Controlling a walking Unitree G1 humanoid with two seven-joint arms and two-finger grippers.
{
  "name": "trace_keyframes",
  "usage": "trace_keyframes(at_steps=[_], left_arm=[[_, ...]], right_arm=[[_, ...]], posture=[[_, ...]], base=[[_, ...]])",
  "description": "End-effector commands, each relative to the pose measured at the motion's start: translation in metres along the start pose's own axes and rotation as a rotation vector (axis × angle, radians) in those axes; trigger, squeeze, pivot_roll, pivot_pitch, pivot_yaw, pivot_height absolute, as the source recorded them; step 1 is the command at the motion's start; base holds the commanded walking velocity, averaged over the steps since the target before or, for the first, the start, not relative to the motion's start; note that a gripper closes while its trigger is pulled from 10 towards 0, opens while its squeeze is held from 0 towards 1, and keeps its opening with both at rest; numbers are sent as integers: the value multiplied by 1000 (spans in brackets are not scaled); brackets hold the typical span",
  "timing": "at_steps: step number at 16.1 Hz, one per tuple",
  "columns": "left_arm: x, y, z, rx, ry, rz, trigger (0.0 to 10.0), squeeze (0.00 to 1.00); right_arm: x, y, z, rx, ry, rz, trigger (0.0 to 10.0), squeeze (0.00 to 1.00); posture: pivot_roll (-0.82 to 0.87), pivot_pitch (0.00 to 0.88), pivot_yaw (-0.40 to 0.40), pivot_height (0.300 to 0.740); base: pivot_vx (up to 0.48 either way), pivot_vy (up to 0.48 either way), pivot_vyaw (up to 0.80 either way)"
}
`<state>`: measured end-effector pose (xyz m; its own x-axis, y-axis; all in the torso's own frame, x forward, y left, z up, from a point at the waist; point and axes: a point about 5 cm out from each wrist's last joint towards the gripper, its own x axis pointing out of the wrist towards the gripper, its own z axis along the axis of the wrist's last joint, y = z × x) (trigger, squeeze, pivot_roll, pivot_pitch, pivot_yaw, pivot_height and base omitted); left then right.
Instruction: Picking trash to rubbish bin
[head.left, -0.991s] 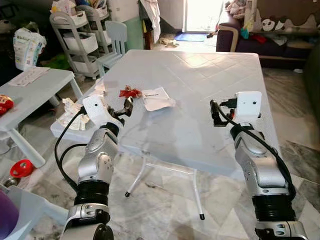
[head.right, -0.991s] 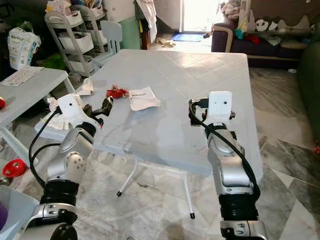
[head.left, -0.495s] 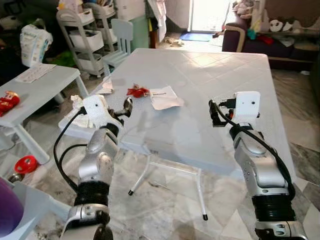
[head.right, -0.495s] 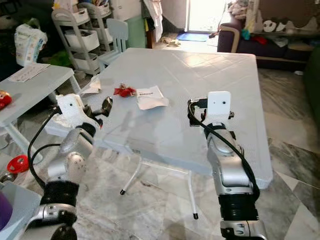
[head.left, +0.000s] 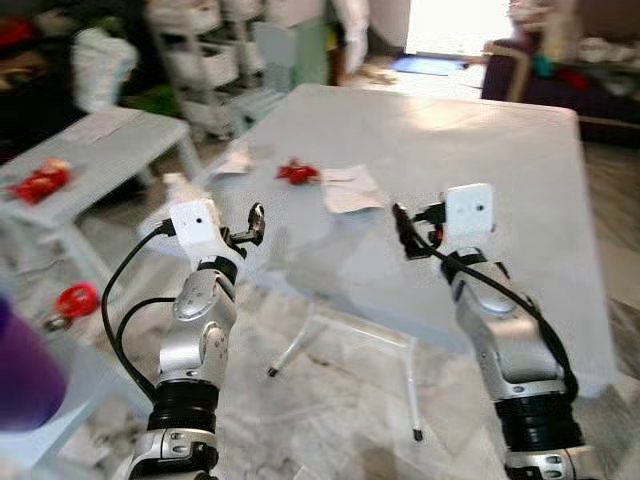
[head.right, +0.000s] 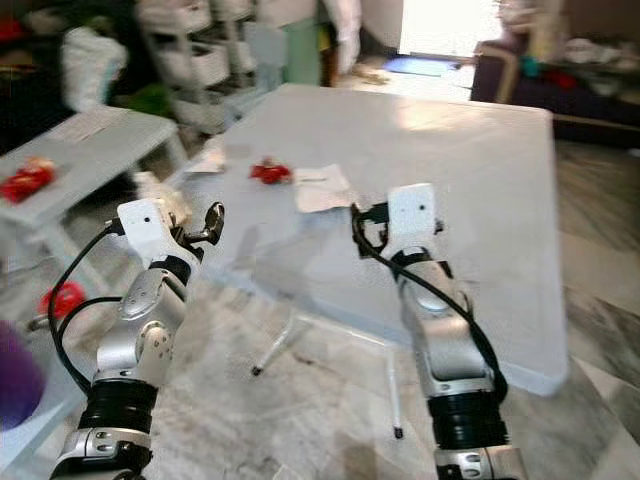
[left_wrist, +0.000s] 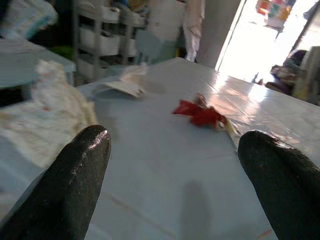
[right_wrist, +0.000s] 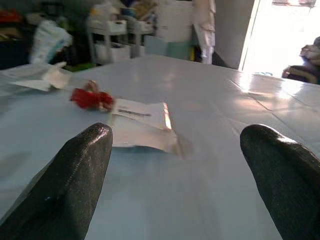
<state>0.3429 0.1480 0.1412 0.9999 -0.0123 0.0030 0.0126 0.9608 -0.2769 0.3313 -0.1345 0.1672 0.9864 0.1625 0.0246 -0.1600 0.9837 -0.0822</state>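
Note:
A crumpled red wrapper (head.left: 297, 172) lies on the pale grey table (head.left: 480, 150) near its far left side, with a flat white packet (head.left: 350, 188) just to its right. A crumpled white paper (head.left: 238, 160) rests at the table's left edge. My left gripper (head.left: 255, 222) hovers open and empty off the table's near left corner, and the red wrapper (left_wrist: 200, 112) lies ahead of it. Over the table's near edge my right gripper (head.left: 403, 232) is held open and empty, facing the white packet (right_wrist: 142, 122) and the red wrapper (right_wrist: 90, 98).
A low white side table (head.left: 90, 160) at left carries a red item (head.left: 38, 180). Shelving carts (head.left: 210, 60) stand behind it, and a sofa (head.left: 560, 70) at back right. A red object (head.left: 70, 300) lies on the floor. A purple shape (head.left: 20, 380) sits at lower left. Thin table legs (head.left: 300, 340) stand below.
The whole picture has shifted right and blurred, so the camera has moved. Both arms have shifted sideways and turned a little at about the same height, with fingers still open; the trash has not moved on the table.

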Motion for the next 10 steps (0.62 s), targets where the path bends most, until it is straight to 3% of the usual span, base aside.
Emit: trace_keyframes(at_steps=[1, 4, 7, 10], left_arm=[[2, 0, 8, 20, -28, 1, 10000, 0], [3, -1, 17, 12, -68, -42, 10000, 0], [4, -6, 24, -7, -89, -55, 10000, 0], [4, -6, 19, -7, -63, -50, 10000, 0]], right_arm=[[0, -3, 7, -13, -29, -2, 10000, 0], [0, -5, 7, -4, -34, -14, 10000, 0], [0, -3, 8, -3, -41, -4, 10000, 0], [0, -1, 7, -5, -44, -1, 10000, 0]], posture=[[-50, 0, 62, 740], [-49, 0, 62, 740], [-46, 0, 63, 740], [-47, 0, 70, 740]], base=[[0, 0, 775], [0, 0, 0], [273, 0, 0], [0, 0, 0]])
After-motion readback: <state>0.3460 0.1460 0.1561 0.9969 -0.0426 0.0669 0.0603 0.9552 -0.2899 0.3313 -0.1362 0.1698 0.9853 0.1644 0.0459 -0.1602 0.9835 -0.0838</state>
